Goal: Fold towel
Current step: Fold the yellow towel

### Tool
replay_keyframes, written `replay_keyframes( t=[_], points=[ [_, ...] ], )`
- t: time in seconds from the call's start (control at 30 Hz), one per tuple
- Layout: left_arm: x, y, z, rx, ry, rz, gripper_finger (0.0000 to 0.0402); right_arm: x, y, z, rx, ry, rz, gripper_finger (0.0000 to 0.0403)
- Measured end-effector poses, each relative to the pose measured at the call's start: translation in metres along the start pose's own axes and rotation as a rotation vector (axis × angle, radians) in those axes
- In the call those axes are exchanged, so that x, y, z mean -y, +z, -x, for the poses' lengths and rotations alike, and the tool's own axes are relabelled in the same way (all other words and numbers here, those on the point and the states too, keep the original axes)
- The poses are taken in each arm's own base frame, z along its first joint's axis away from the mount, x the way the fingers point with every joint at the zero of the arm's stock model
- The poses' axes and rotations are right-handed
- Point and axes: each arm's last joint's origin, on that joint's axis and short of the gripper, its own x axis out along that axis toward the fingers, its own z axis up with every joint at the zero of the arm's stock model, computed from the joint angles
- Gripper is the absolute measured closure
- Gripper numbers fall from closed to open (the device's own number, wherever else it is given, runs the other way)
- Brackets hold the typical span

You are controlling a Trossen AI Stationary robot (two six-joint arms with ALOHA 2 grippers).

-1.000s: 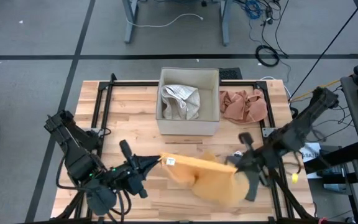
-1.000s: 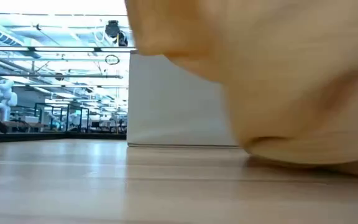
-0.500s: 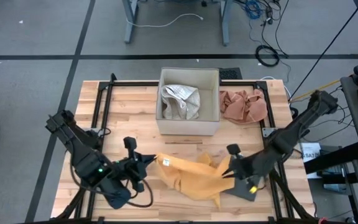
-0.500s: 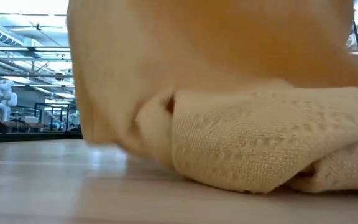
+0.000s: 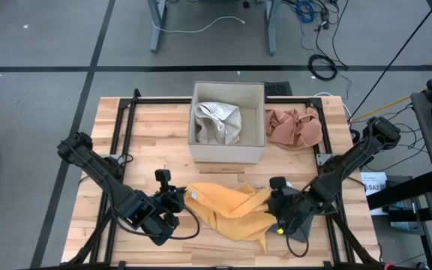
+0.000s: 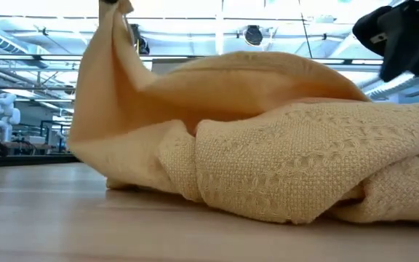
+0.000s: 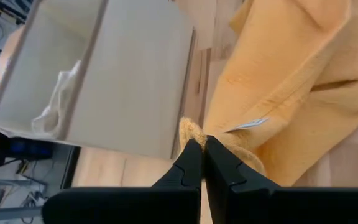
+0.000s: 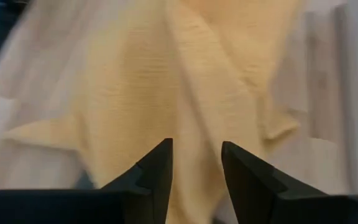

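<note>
Yellow towel (image 5: 227, 212) crumpled; left fingers (image 7: 202, 163) pinch corner, right fingers (image 8: 194, 163) apart.

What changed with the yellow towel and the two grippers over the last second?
The right gripper let go of the yellow towel; its fingers now stand apart, empty. The towel dropped from stretched to a crumpled heap. The left gripper stayed clamped on one corner. The box and pink cloth are unchanged.

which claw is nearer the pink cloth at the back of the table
Right. The right claw sits at the yellow towel's right edge, on the same side of the table as the pink cloth. The left claw pinches the towel's far-left corner, diagonally across from the cloth.
</note>
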Motion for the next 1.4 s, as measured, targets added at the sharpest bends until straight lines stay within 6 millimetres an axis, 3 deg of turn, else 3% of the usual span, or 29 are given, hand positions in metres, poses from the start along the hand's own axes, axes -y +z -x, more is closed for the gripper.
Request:
replay_keyframes(
  t=[0.27, 0.87, 1.13, 1.27, 1.4],
  points=[
    [0.012, -0.012, -0.014, -0.011, -0.021, 0.017, 0.0399, 0.006, -0.009, -0.001, -0.049, -0.117, 0.023, 0.0276],
    [0.015, -0.012, -0.013, 0.007, -0.038, 0.039, 0.0399, 0.017, -0.037, -0.021, -0.098, -0.146, -0.051, 0.0268],
    [0.015, -0.011, -0.013, 0.014, -0.042, 0.047, 0.0399, 0.027, -0.037, -0.026, -0.069, -0.222, -0.053, 0.0269],
    [0.016, -0.01, -0.013, 0.016, -0.044, 0.048, 0.0399, 0.027, -0.034, -0.027, -0.05, -0.213, -0.037, 0.0286],
    [0.016, -0.01, -0.013, 0.016, -0.044, 0.048, 0.0399, 0.026, -0.033, -0.027, -0.033, -0.205, -0.03, 0.0335]
  ],
)
